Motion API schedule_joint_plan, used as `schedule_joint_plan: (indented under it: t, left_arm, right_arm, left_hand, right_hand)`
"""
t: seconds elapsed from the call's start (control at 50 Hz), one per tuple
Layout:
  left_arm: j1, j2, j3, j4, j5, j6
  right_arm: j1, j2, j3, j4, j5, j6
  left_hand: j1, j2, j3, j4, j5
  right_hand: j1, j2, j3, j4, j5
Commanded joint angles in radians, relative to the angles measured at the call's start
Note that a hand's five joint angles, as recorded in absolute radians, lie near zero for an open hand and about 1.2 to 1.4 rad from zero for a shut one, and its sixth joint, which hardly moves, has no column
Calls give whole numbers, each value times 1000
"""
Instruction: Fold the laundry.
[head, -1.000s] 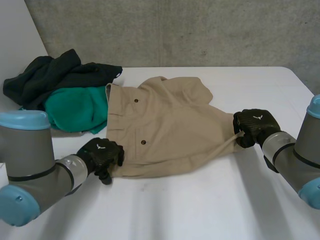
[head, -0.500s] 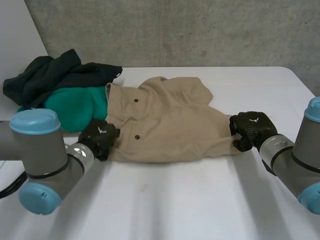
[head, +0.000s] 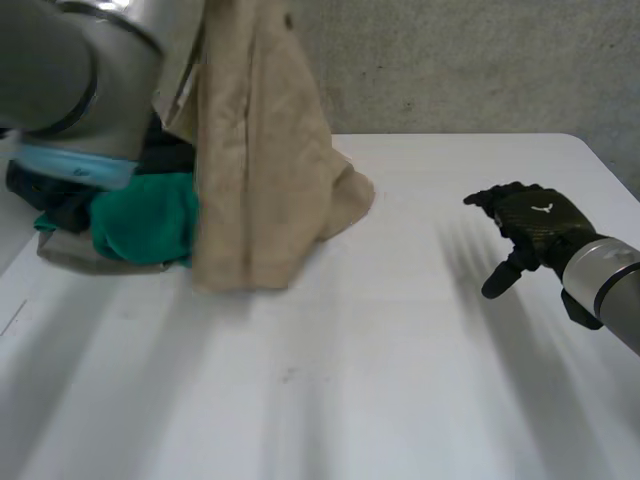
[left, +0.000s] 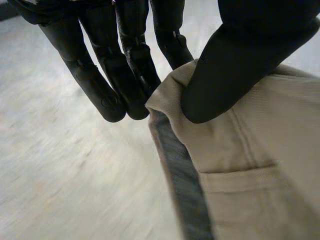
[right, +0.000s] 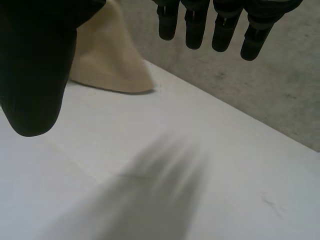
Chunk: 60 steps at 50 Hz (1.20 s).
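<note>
The beige shorts (head: 255, 150) hang from high at the left, their lower end trailing on the white table (head: 400, 380). In the left wrist view my left hand (left: 125, 60) pinches the waistband edge of the beige shorts (left: 240, 165) between thumb and fingers. The raised left arm (head: 70, 70) is at the upper left. My right hand (head: 530, 225) hovers over the table's right side, fingers spread and empty. Beyond its thumb, the right wrist view has my right hand (right: 35, 60) well apart from the shorts (right: 107, 55).
A green garment (head: 140, 222) and a dark garment (head: 60, 195) lie piled at the table's left, partly behind the hanging shorts. A grey wall (head: 450, 60) runs behind the table.
The left hand has lifted the shorts high off the table by their waistband. The right hand has let go of the other end, opened and drawn back to the right.
</note>
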<state>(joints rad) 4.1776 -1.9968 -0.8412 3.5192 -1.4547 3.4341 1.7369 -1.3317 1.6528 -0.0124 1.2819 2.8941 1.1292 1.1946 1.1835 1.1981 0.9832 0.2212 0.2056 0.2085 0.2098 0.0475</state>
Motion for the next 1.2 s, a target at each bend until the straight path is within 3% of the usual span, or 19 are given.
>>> schedule_joint_plan:
  t: [0.02, 0.06, 0.14, 0.16, 0.18, 0.28, 0.36, 0.52, 0.62, 0.84, 0.96, 1.04, 1.06, 1.2]
  left_arm:
    - [-168, -209, 103, -101, 112, -139]
    - [-198, -256, 99, -123, 145, -157]
    - [-274, -371, 79, -190, 246, -164]
    - [-289, -402, 67, -231, 273, -159]
    - [-295, -405, 62, -256, 283, -153]
    - [-275, -358, 5, -341, 255, -107]
    - [-212, -234, -79, -382, 174, -78]
    - [-119, 34, -468, -488, -47, -36]
    - [-77, 139, -700, -514, -114, -1]
    - [84, 274, -1012, -454, -84, 86]
    - [99, 283, -1058, -444, -39, 97]
    - [102, 268, -1073, -422, -44, 102]
    - [102, 262, -1073, -418, -44, 103]
    - [101, 190, -1069, -385, -52, 126]
  right_arm:
    - [-34, 29, -2, -32, 11, -4]
    - [-43, 34, -2, -41, 17, -10]
    - [-62, 49, -10, -61, 28, -27]
    - [-68, 54, -11, -64, 28, -36]
    - [-69, 54, -11, -66, 28, -42]
    - [-82, 57, -15, -81, 22, -84]
    - [-76, 51, -4, -92, -6, -142]
    - [-33, 43, 76, -70, -154, -460]
    - [-11, 92, 90, -43, -177, -622]
    - [26, 216, 85, -86, -190, -667]
    - [39, 253, 79, -139, -193, -664]
    - [52, 270, 64, -176, -188, -656]
    - [53, 269, 61, -187, -187, -648]
    - [75, 223, 74, -244, -170, -510]
  left_hand:
    - [267, 202, 213, 198, 239]
    - [267, 202, 213, 198, 239]
    - [-591, -657, -645, -660, -620]
    - [-892, -958, -946, -961, -921]
    - [-955, -1020, -1009, -1024, -983]
    - [-955, -1020, -1009, -1024, -983]
    - [-955, -1020, -1009, -1024, -983]
    - [-955, -1020, -1009, -1024, -983]
    - [-955, -1020, -1009, -1024, -983]
    - [-763, -829, -817, -832, -792]
    - [-719, -785, -773, -788, -748]
    - [-707, -773, -762, -776, -736]
    - [-707, -773, -762, -776, -736]
    - [-716, -782, -770, -785, -745]
  right_hand:
    - [-47, -31, -34, -35, -48]
    - [-47, -31, -34, -35, -48]
    - [-47, -31, -34, -35, -48]
    - [-47, -31, -34, -35, -48]
    - [-47, -31, -34, -35, -48]
    - [-47, -31, -34, -35, -48]
    - [-47, -31, -34, -35, -48]
    - [3, 19, 16, 14, 2]
    - [159, 174, 171, 170, 158]
    - [320, 336, 333, 332, 319]
    - [423, 438, 435, 434, 422]
    - [1111, 1127, 1124, 1123, 1110]
    - [1174, 1190, 1187, 1186, 1174]
    - [1175, 1191, 1188, 1186, 1174]
